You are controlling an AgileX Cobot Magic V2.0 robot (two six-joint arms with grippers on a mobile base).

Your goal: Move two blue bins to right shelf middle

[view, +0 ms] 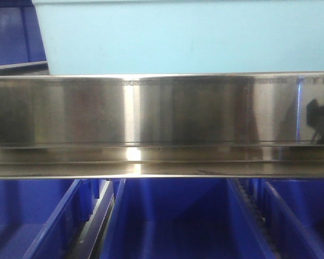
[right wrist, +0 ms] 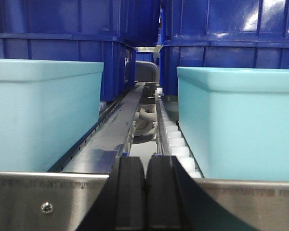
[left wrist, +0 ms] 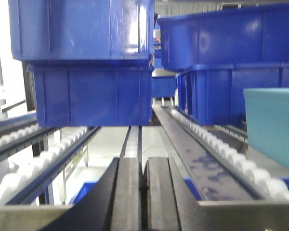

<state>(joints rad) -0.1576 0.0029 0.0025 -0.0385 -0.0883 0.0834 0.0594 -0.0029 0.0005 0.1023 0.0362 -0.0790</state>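
Two pale blue bins stand side by side on the right shelf's roller level in the right wrist view, one at the left (right wrist: 43,113) and one at the right (right wrist: 241,120). Between them, just in front of the steel rail (right wrist: 48,199), my right gripper (right wrist: 145,166) is shut with nothing in it. The front view shows a pale bin (view: 183,38) sitting just behind the shiny rail (view: 162,110). My left gripper (left wrist: 143,166) is shut and empty, facing the roller tracks, with a pale bin's corner (left wrist: 272,127) at the right edge.
Dark royal-blue crates are stacked at the back of the level (left wrist: 86,62) (right wrist: 212,29). More dark crates (view: 173,216) sit on the tier below the rail. White roller tracks (left wrist: 226,149) and a flat metal divider (right wrist: 111,139) run front to back.
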